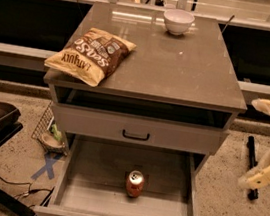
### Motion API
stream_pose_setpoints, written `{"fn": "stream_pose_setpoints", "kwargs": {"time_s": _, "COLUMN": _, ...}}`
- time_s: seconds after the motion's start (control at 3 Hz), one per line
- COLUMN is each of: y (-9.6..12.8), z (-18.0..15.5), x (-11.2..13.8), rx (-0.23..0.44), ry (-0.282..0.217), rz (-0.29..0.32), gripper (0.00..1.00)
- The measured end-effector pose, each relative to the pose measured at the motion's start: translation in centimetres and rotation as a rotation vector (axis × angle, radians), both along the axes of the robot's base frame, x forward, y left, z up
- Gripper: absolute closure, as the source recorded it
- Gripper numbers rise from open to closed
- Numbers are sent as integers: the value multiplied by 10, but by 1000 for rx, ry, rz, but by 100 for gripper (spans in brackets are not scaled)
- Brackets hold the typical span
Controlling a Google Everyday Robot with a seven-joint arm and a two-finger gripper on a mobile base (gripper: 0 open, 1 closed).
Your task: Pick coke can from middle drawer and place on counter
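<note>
- One coke can (135, 183) stands upright in the pulled-out middle drawer (86, 196), near the centre of its bare grey floor and clear of the side walls.
- The can is small and red-orange, and its silver top and pull tab catch the light.
- Above the open drawer, a closed drawer front (181, 136) carries a black bar handle.
- The counter (181, 71) is a glossy grey-brown slab. A brown-yellow chip bag (90, 55) lies at its front left corner, hanging slightly over the edge, and a white bowl (178, 21) sits at the back, well apart from the bag.
- The gripper (258, 143) hangs to the right of the cabinet, off the counter and well away from the can. Its two pale fingers (264, 172) are spread wide with nothing between them.
- A blue tape cross (46, 167) marks the floor left of the drawer.
</note>
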State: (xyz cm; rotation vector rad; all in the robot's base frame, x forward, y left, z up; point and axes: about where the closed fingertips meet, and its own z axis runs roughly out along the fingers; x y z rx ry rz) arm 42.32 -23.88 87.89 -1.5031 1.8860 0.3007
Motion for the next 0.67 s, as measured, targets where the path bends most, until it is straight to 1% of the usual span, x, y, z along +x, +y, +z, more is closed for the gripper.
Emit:
{"fn": "stream_pose_setpoints", "kwargs": {"time_s": 0.33, "y": -4, "z": -31, "x": -2, "rx": 138, "ry": -76, "rz": 44, "gripper": 0}}
{"fn": "stream_pose_setpoints", "kwargs": {"time_s": 0.67, "y": 2, "z": -56, "x": -8, "rx": 166, "ry": -153, "rz": 139, "gripper": 0}}
